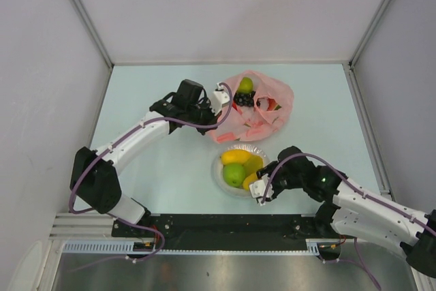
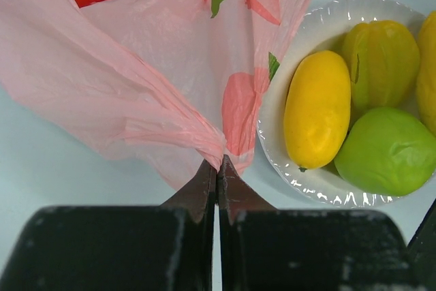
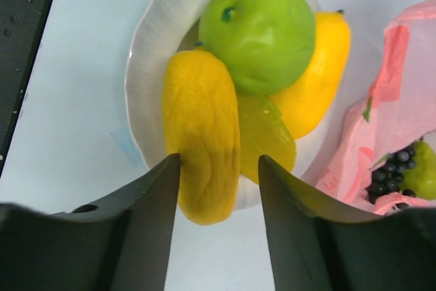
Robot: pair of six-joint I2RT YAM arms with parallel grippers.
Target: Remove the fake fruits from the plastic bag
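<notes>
The pink plastic bag (image 1: 262, 107) lies at the table's back middle. My left gripper (image 1: 220, 99) is shut on its near edge; the wrist view shows the jaws (image 2: 218, 166) pinching bunched pink film (image 2: 136, 66). Inside the bag are a green fruit (image 1: 245, 85), dark grapes (image 1: 244, 99) and a red piece (image 1: 271, 105). The white plate (image 1: 219, 176) holds a green apple (image 1: 234, 174), a yellow lemon-like fruit (image 1: 235, 157), a yellow-green one (image 1: 254, 163) and an orange-yellow oblong one (image 1: 250, 181). My right gripper (image 1: 261, 192) is open, its jaws (image 3: 218, 161) either side of the oblong fruit (image 3: 201, 141).
The plate's rim (image 2: 276, 134) sits close against the bag's near side. The plate rim (image 3: 144, 66) is near the black base rail (image 1: 225, 226) at the front. Grey walls enclose the table on three sides.
</notes>
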